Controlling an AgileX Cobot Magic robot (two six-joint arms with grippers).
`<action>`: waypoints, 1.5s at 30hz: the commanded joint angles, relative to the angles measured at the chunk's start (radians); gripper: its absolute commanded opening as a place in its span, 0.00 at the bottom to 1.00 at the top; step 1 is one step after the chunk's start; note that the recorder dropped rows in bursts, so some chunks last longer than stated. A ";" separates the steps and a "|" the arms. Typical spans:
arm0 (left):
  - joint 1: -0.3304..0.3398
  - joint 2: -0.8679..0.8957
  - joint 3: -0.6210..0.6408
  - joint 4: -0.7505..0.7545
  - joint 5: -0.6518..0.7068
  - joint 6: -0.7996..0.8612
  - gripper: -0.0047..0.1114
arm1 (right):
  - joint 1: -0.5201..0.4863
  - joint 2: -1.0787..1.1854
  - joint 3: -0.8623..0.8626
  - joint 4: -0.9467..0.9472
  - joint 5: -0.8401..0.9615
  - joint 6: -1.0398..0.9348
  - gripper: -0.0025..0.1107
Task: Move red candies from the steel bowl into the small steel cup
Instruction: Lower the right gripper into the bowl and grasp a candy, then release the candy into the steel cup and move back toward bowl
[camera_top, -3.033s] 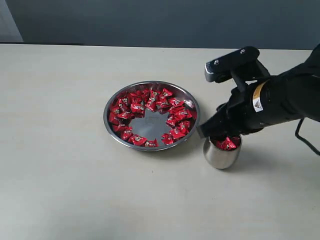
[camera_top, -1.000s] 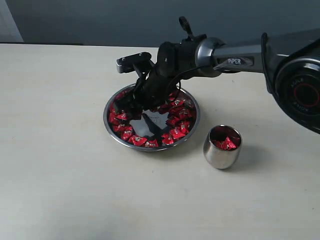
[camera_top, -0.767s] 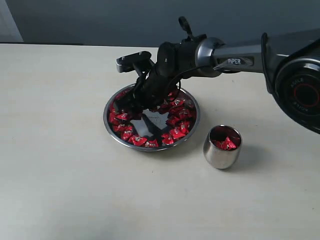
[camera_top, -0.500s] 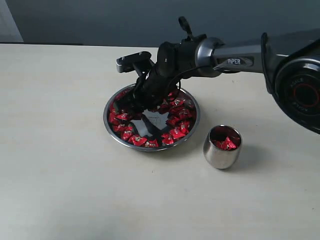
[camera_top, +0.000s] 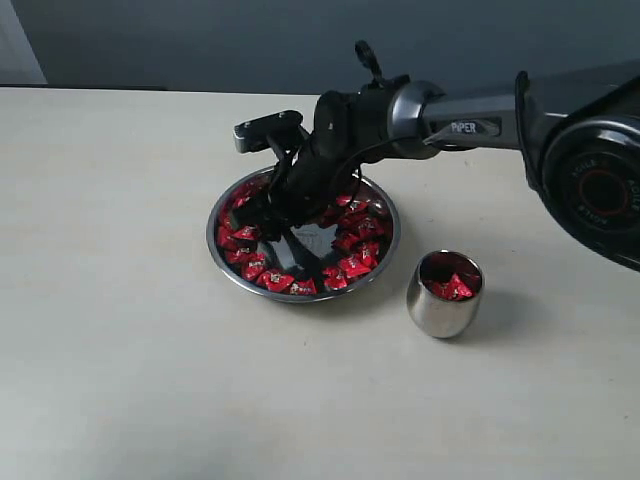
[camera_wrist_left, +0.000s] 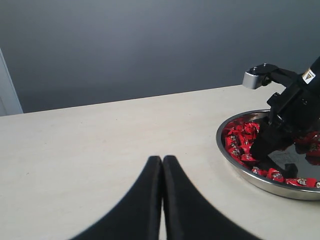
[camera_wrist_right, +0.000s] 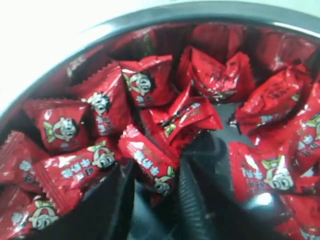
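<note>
Pale desk (camera_top: 120, 350): right hand (camera_top: 262, 212) is back from the small steel cup (camera_top: 440, 310), down in the steel bowl (camera_top: 300, 297).
Its fingers are now part open among the bowl's heap of red candies, so another transfer looks underway; the left hand (camera_wrist_left: 162, 165) sits clenched and empty.

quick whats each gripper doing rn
left gripper: jaws shut, holding nothing.
right gripper: jaws part open among the red candies in the steel bowl.

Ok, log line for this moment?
right tool: in bowl, part open among candies | left tool: shut, empty, away from bowl | cup: holds candies
</note>
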 joint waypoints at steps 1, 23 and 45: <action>0.001 -0.005 0.005 -0.001 -0.005 -0.001 0.06 | -0.002 -0.050 -0.004 -0.006 0.030 -0.004 0.08; 0.001 -0.005 0.005 -0.001 -0.005 -0.001 0.06 | -0.004 -0.729 0.582 -0.104 -0.004 0.055 0.02; 0.001 -0.005 0.005 -0.001 -0.005 -0.001 0.06 | -0.004 -0.913 0.886 -0.663 -0.002 0.648 0.02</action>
